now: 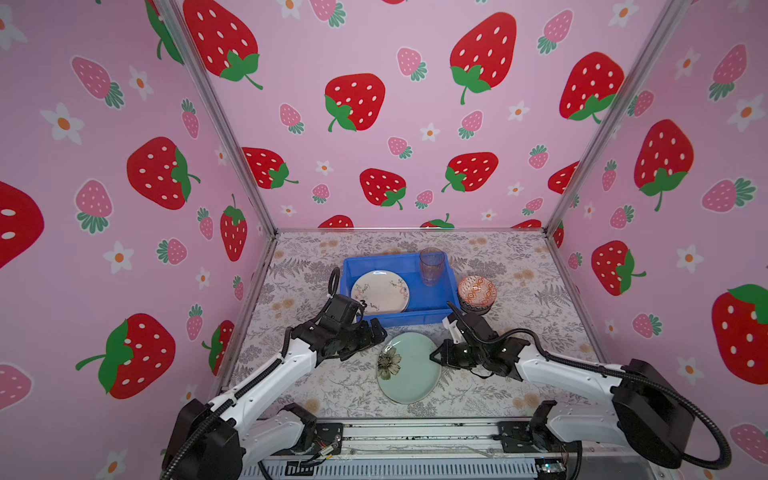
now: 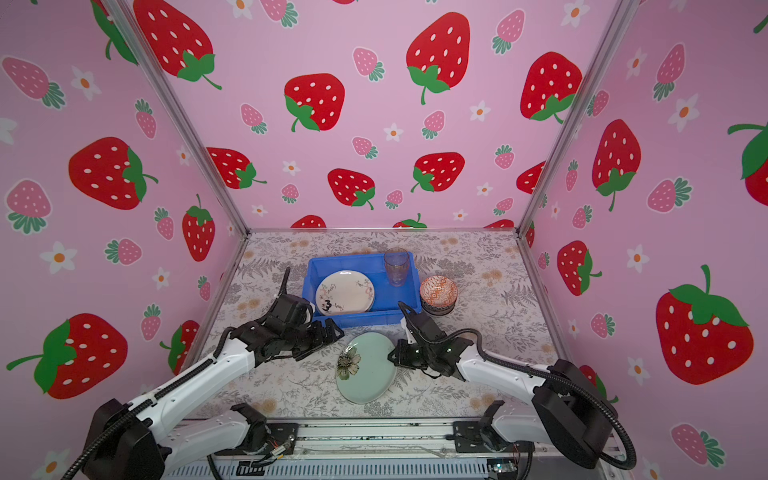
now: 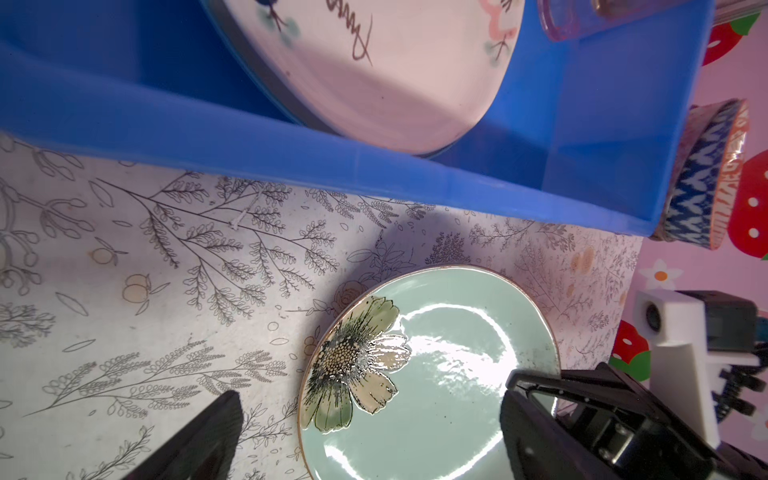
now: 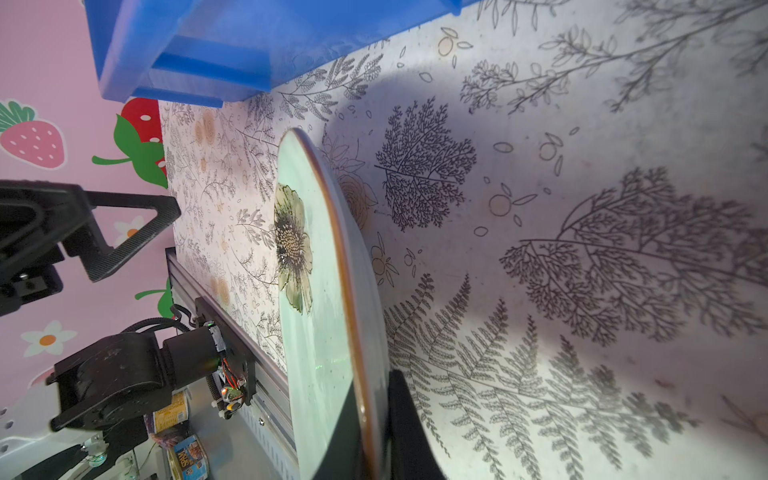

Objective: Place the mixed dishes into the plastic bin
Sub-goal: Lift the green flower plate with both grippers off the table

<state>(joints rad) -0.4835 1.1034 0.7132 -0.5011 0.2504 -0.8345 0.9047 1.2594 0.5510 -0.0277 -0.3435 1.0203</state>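
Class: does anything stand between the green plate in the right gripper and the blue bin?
No object lies between the green plate and the blue bin; only its near wall must be cleared. The open left gripper hovers at the gap's left end.

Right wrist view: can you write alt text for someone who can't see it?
The right gripper is shut on the rim of a pale green plate with a dark flower, seen almost edge-on against a floral-print table. A corner of the blue bin shows beyond the plate.
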